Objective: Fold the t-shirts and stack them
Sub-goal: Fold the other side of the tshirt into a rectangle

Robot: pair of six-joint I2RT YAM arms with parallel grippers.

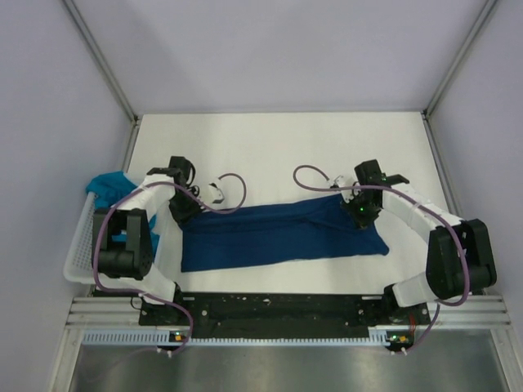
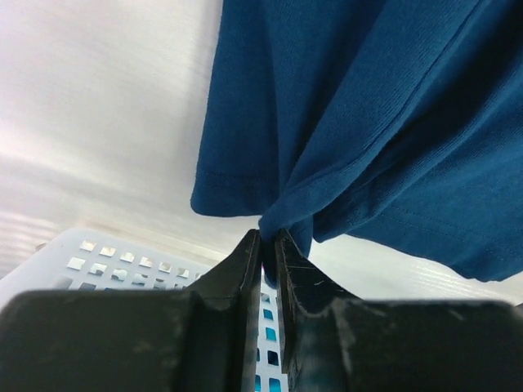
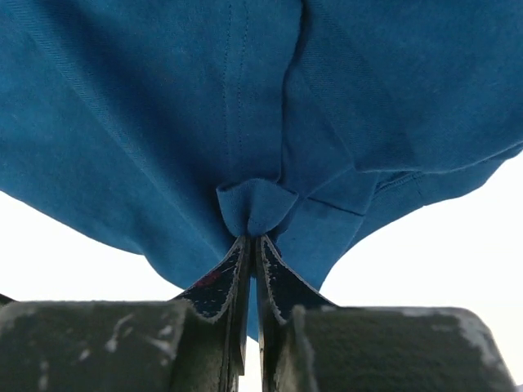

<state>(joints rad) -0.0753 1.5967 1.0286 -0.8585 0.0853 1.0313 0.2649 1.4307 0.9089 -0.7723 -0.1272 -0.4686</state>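
**EDITOR:** What does the overhead frame show?

**PHOTOGRAPHER:** A navy t-shirt [image 1: 278, 237] is stretched as a long band across the centre of the white desk [image 1: 270, 139], with an arm at each end. A teal t-shirt [image 1: 110, 181] sits bunched in the white lattice basket [image 1: 78, 245] at the left edge of the frame.

**EDITOR:** And the grips?

**PHOTOGRAPHER:** The right fingers [image 3: 237, 261] are pressed together on a small tuck of the cloth. The left fingers [image 2: 255, 249] pinch a gathered bit of hem. Only a narrow slit shows between them, and the cloth is caught at the very tips.

**EDITOR:** What could go wrong from here?

**PHOTOGRAPHER:** In my judgement the left hold is the weak one. So little cloth sits in those tips that a pull toward the right of the frame could draw it out. That end would then drop in a heap and spoil the fold line. If the two arms move unevenly, the band could twist or wrinkle. The left end is also close to the basket, so a swing toward the frame's left edge could snag the lattice rim.
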